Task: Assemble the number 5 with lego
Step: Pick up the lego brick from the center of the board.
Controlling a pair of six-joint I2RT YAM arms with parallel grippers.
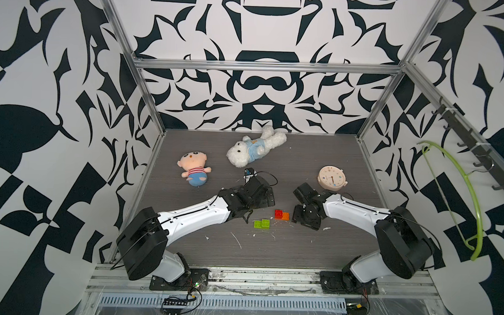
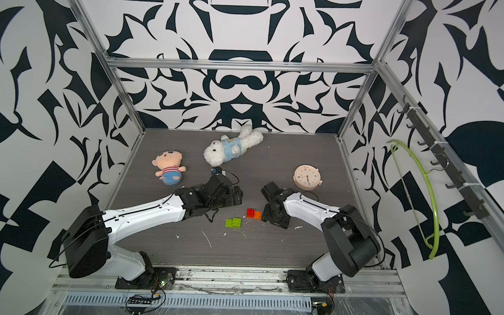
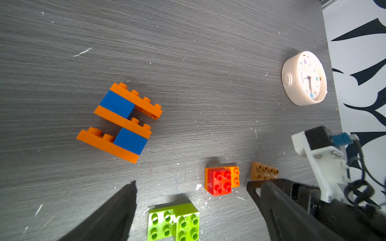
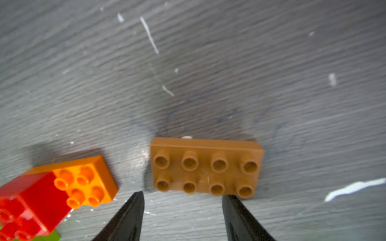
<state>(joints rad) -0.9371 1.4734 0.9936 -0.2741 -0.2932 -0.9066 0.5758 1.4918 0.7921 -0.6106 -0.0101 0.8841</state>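
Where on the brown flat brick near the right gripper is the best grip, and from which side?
Probably its two long walls, across the short width, coming straight down. The brown flat brick lies studs up, apart from the red-and-orange bricks, and looks longer than the gap of the open right gripper.
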